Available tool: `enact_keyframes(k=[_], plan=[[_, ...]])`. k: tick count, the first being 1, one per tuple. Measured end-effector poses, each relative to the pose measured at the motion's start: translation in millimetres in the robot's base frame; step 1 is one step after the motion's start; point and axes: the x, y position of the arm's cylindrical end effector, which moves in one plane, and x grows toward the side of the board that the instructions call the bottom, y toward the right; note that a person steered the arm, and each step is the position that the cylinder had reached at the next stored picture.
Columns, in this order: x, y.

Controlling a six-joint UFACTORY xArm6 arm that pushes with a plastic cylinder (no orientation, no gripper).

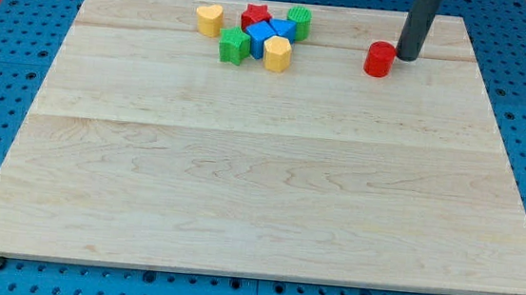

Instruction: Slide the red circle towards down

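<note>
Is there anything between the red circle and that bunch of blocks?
No. In the camera view, only bare wood lies between the red circle and the cluster's nearest block, the green circle. My tip sits at the circle's right.

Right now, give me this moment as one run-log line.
my tip: just right of red circle, slightly above | red circle: near board's top right, apart from block cluster at top centre | downward slide: not yet evident

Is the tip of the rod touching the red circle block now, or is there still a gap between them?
Cannot tell. In the camera view my tip stands just to the view's right of the red circle, slightly above it; their outlines meet, with no clear gap or contact visible.
</note>
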Motion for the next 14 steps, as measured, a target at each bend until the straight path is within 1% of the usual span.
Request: enact_keyframes(k=[1,2,3,5,6,7,8,9,10,11,12,13,14], plan=[[-16.4,-0.9],[-10.5,-18.5],[14.0,-33.2],[80.4,-33.3],[76.2,-33.7],[66.0,-49.6],[66.0,-67.2],[89.4,-75.3],[139.0,-75.3],[146.3,-75.9],[116.1,-92.6],[101.4,-113.9],[97.8,-138.9]])
